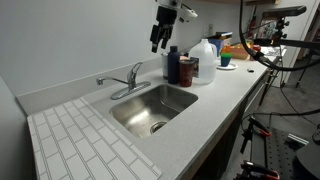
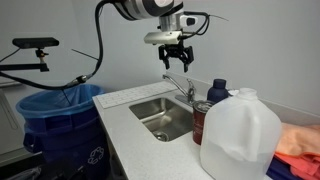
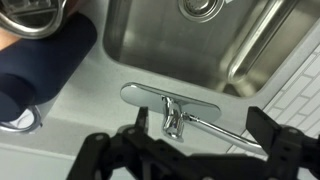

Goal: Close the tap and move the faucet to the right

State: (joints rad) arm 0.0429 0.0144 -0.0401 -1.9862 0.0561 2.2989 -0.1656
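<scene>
The chrome mixer stands on the counter behind the steel sink (image 1: 150, 108). The tap (image 3: 172, 120), a short chrome lever, tops the mixer body and shows in an exterior view (image 1: 134, 73). The faucet (image 3: 215, 127), a long slim chrome spout, points away from the basin along the counter toward the tiled board; it also shows in an exterior view (image 1: 103, 79). My gripper (image 3: 185, 152) is open and empty and hangs in the air above the mixer; it shows in both exterior views (image 1: 158, 42) (image 2: 172, 60). The mixer also shows below it (image 2: 178, 86).
A dark blue bottle (image 3: 45, 65) (image 1: 172, 65), a brown bottle (image 1: 187, 70) and a white jug (image 1: 205, 55) (image 2: 240, 135) stand on the counter beside the sink. A white tiled drainboard (image 1: 85, 140) lies on the sink's other side. A blue bin (image 2: 55, 110) stands in front of the counter.
</scene>
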